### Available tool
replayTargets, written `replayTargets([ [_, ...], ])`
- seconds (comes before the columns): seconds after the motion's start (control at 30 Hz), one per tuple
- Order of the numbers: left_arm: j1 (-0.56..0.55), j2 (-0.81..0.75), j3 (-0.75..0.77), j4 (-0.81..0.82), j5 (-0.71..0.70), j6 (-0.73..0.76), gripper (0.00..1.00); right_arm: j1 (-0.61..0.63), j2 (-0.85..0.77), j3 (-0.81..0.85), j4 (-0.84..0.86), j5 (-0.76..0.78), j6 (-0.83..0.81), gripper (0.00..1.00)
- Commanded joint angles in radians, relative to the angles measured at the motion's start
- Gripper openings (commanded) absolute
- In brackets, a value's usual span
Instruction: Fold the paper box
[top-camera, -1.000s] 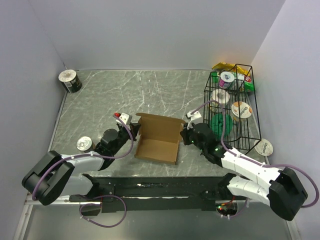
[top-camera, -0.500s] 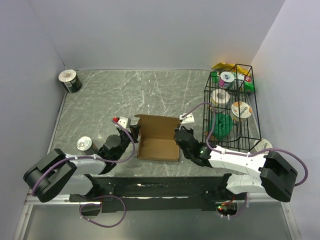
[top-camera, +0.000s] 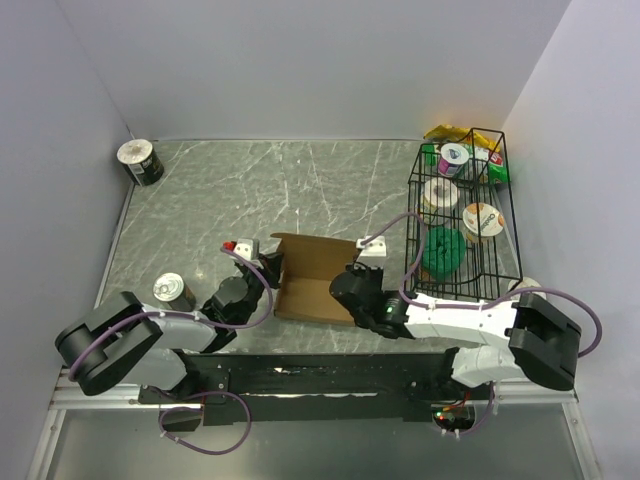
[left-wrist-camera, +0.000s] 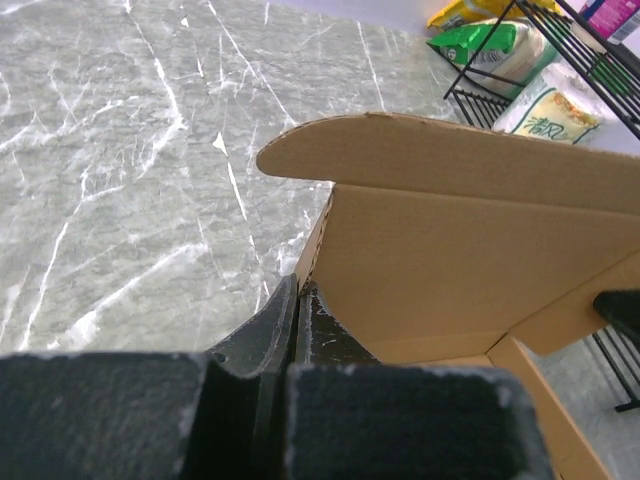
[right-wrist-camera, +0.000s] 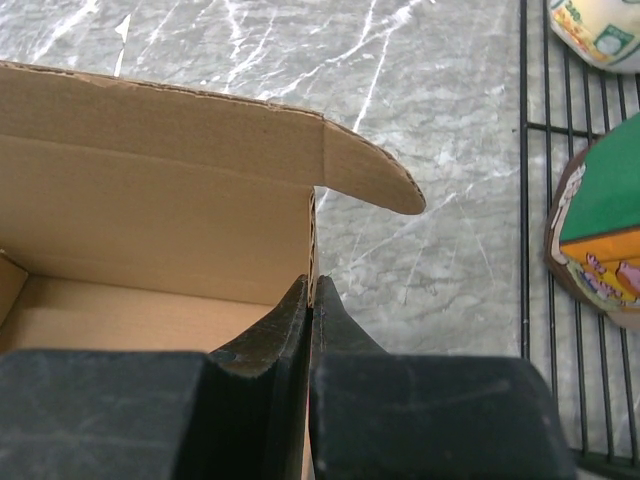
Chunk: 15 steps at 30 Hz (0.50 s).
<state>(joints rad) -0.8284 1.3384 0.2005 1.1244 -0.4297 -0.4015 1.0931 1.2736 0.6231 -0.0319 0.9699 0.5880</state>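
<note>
My left jaws and right jaws pinch thin corrugated walls of the brown paper box (top-camera: 318, 285), at 9 and 3 o'clock.

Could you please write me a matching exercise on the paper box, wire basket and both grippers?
1 paper box
2 wire basket
3 left gripper
4 right gripper

A shut on the box's right wall
B to the right of the box
C shut on the box's left wall
D in the middle, top open

Pairs: 1-D, 2-B, 3-C, 4-A
</note>
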Motion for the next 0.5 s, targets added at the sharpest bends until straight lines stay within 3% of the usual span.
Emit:
replayTargets([
  [0.0,-0.051,0.035,-0.021,-0.055,0.075,-0.095,0.01,0.054,0.030,0.090,-0.035,0.056,0.170,0.00],
  [0.2,-0.058,0.028,-0.042,-0.046,0.071,-0.119,0.01,0.070,0.050,0.116,-0.079,0.096,0.228,0.00],
  [0.33,-0.060,0.030,-0.013,-0.051,0.083,-0.093,0.01,0.068,0.027,0.081,0.047,0.136,0.104,0.00],
  [0.47,-0.060,0.038,0.048,-0.045,0.077,-0.071,0.01,0.060,-0.003,0.014,0.368,0.141,-0.088,0.00],
])
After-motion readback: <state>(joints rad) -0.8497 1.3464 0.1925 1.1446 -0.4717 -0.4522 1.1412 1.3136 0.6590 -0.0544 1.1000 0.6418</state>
